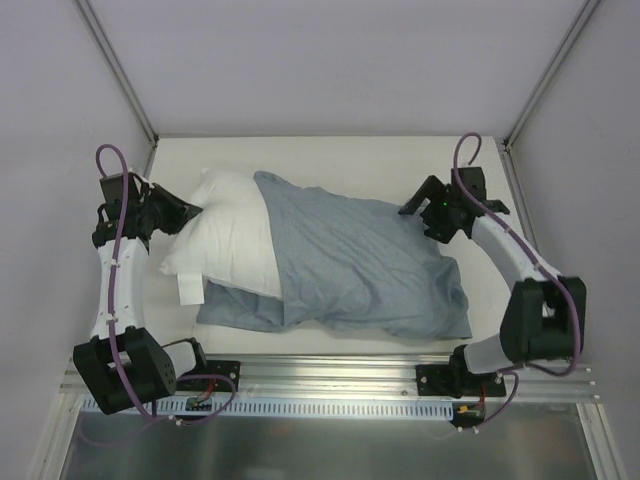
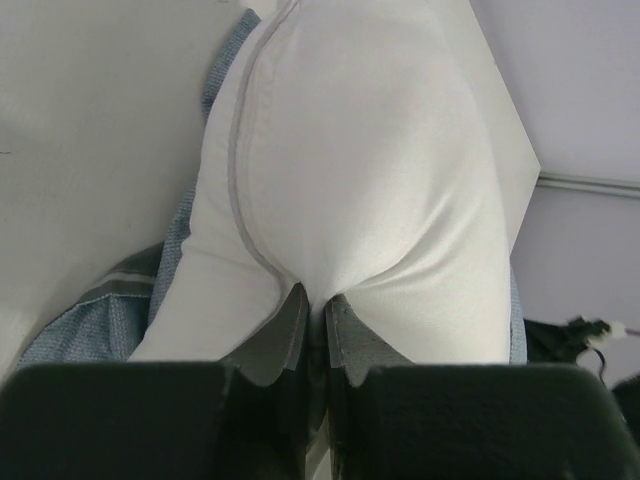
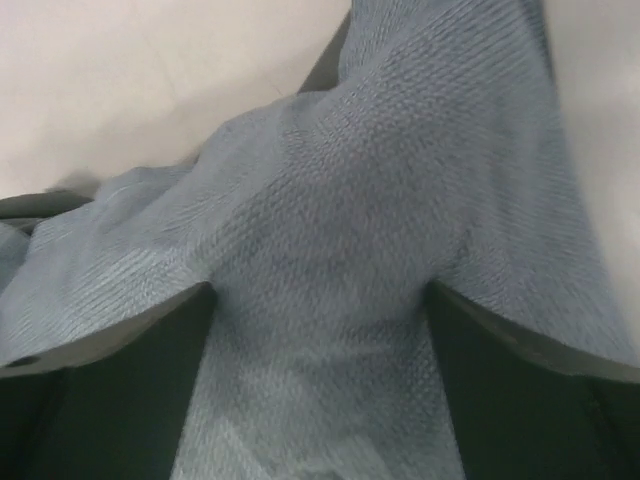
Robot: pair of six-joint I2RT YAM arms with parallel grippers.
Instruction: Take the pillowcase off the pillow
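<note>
So the left gripper (image 2: 316, 300) is pinched tight on the edge of the big plump white pillow (image 1: 228, 235), left of centre in the top view. The soft blue-grey fabric pillowcase (image 1: 360, 265) covers its right part, sprawled mid-frame. The right gripper (image 3: 320, 290) is spread wide, with cloth bunched between its jaws.

Half-bared pillow (image 1: 225, 235), rumpled pillowcase (image 1: 350, 262) — over its right end

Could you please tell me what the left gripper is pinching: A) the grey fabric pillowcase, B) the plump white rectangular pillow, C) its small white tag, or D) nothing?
B: the left gripper is shut on the plump white rectangular pillow, whose cloth puckers at its tips.
</note>
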